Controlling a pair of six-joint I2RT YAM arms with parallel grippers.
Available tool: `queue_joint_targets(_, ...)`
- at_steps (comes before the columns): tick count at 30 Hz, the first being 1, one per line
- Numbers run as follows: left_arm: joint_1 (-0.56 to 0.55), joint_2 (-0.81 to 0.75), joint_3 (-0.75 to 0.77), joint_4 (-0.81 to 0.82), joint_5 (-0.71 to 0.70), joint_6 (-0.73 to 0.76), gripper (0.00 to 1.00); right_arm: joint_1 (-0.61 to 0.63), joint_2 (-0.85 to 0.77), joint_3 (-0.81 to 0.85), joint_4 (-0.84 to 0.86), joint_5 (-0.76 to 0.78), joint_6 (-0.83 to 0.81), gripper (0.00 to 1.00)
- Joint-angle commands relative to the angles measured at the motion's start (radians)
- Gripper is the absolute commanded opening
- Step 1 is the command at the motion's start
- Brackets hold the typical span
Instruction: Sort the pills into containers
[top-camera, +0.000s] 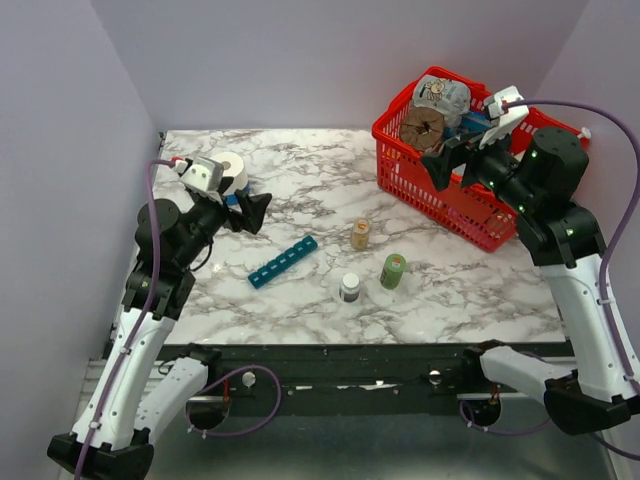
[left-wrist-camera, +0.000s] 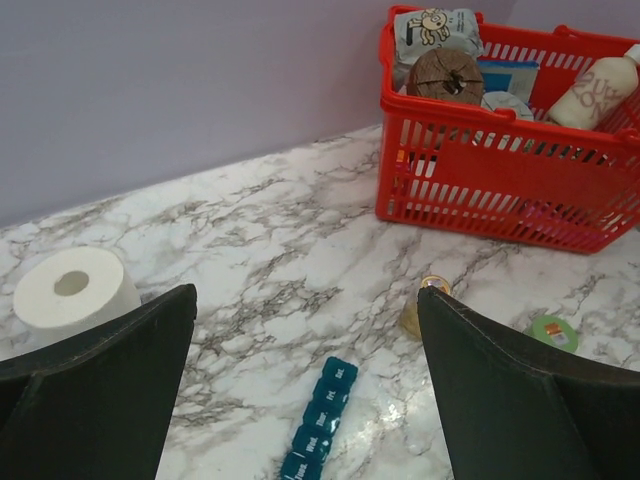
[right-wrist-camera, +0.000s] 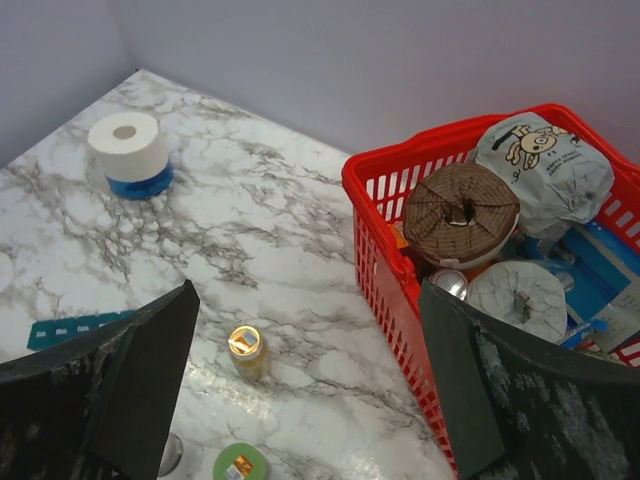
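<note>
You are seeing the pill strip (top-camera: 283, 262) lying left of centre on the worktop (top-camera: 300, 170), its lids hiding the insides. The pills (top-camera: 360, 236) are barely showing inside one clear bottle (right-wrist-camera: 245, 350) just right of it. Three bottles are standing in all. The left pincer (top-camera: 255, 213) and the right pincer (top-camera: 452, 165) are both hanging released, grasping nothing.

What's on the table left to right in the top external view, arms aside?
toilet roll → blue pill organiser → clear bottle of pills → green bottle → red basket
</note>
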Motion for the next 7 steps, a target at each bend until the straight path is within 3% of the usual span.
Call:
queue_joint_targets(1, 0.005, -0.019, -0.018, -0.024, -0.037, -0.019, 0.99, -0.021, -0.017, -0.016, 0.027, 0.038, 0.054, 1.00)
queue_joint_targets(7, 0.005, -0.042, -0.046, -0.004, -0.062, -0.011, 0.99, -0.027, -0.026, -0.024, 0.025, 0.011, 0.058, 1.00)
